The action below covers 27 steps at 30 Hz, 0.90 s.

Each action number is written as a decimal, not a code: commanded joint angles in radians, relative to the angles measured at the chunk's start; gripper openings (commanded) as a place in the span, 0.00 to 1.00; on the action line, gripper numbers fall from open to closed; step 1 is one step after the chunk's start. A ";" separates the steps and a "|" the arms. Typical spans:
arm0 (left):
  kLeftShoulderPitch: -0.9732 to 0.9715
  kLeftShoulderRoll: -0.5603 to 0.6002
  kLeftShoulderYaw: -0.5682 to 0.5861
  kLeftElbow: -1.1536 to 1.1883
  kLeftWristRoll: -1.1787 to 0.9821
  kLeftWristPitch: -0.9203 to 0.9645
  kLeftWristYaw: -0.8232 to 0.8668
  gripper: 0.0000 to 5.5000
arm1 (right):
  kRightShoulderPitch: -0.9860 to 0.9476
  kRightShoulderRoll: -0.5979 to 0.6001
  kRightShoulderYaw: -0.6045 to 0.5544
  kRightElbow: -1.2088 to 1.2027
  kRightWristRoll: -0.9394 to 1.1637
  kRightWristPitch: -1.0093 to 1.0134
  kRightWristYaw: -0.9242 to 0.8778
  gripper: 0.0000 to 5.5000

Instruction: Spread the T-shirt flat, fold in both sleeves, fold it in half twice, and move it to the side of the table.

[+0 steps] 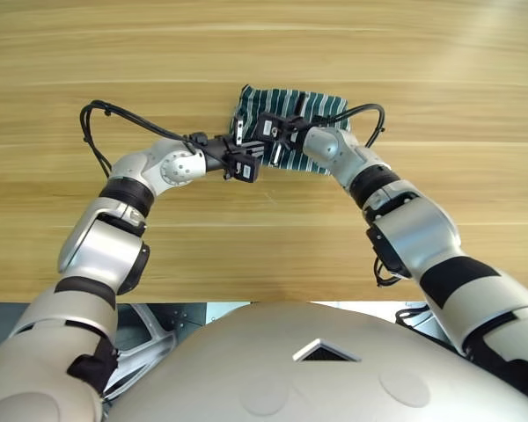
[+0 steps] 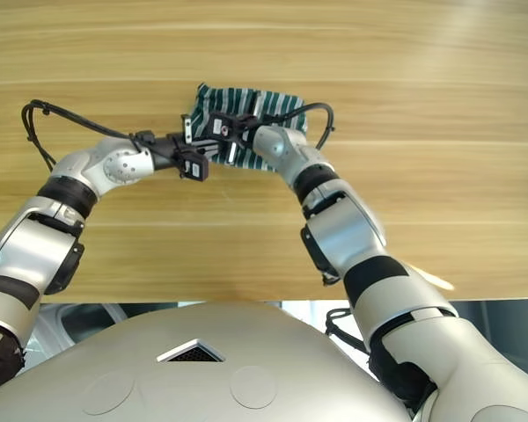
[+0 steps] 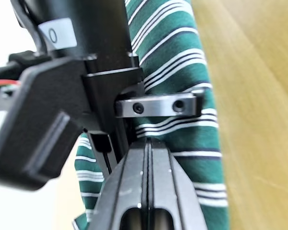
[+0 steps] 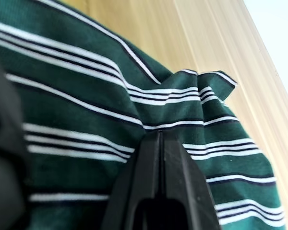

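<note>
Right gripper: fingers pressed together, with a pucker of striped cloth pinched at their tips. Left gripper: fingers likewise closed flat against each other, tips at the cloth; whether any fabric is caught between them cannot be told. The two grippers sit just beside each other at the near left part of the T-shirt. T-shirt: green with white stripes, folded into a small bundle, lying on the wooden table straight ahead of the robot.

T-shirt lies on the table's far middle.
</note>
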 commanded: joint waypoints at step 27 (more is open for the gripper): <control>0.250 0.037 0.176 0.037 -0.442 -0.103 -0.090 0.00 | 0.225 -0.426 -0.740 0.067 0.502 0.199 -0.097 0.00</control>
